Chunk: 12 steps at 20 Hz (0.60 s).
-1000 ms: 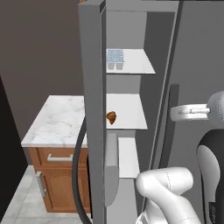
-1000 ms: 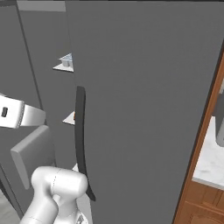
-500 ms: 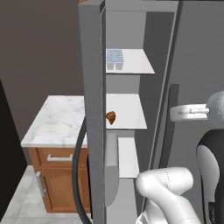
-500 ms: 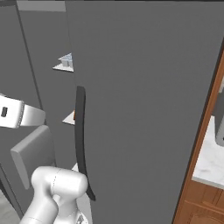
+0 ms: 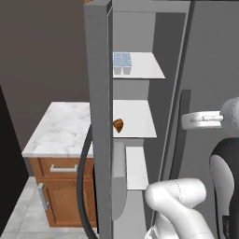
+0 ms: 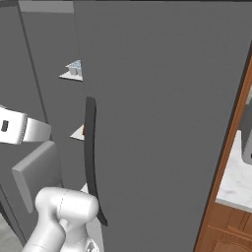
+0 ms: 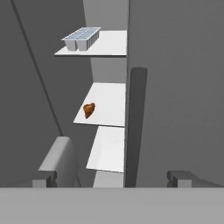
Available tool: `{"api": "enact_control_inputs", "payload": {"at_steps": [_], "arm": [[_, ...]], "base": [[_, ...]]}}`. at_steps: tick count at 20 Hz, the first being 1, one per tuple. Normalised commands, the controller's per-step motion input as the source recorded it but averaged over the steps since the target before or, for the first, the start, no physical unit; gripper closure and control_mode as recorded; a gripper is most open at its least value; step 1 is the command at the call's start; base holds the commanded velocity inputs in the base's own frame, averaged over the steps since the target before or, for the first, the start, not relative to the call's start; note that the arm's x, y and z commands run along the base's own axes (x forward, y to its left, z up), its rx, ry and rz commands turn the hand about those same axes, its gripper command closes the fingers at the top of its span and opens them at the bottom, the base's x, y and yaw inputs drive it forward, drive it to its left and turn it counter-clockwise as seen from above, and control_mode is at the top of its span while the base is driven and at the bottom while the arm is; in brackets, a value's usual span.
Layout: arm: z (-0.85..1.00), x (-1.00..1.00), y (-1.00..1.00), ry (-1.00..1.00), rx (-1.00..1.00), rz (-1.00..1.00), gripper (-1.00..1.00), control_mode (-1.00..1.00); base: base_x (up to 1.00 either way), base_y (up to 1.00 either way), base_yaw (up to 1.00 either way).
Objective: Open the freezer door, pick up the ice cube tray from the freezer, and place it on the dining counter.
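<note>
Inside the freezer (image 5: 140, 116), the ice cube tray (image 7: 82, 38) sits on the top shelf above the brown lump (image 7: 89, 109); the empty, spread gripper (image 7: 111, 179) should rise level, clearing the freezer door (image 5: 99, 116).

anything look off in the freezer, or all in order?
Nothing stands out. The ice cube tray sits flat and upright on the top shelf, a small brown item lies on the shelf below, and the freezer door stands open. No spills or damage visible.

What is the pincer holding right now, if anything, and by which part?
Nothing. The pincer is open, its fingertips apart with nothing between them. The ice cube tray sits untouched on the top shelf of the freezer.
</note>
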Motion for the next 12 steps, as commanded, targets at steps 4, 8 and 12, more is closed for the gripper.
{"api": "enact_control_inputs", "payload": {"at_steps": [4,8,12], "arm": [[0.01,0.0,0.0,0.0,0.0,-0.03,-1.0,-1.0],[0.23,0.0,0.12,0.0,0.05,-0.09,-1.0,-1.0],[0.3,0.0,0.08,-0.02,0.11,-0.1,-1.0,-1.0]], "base": [[0.0,0.0,0.0],[0.0,0.0,0.0],[0.0,0.0,0.0]]}}
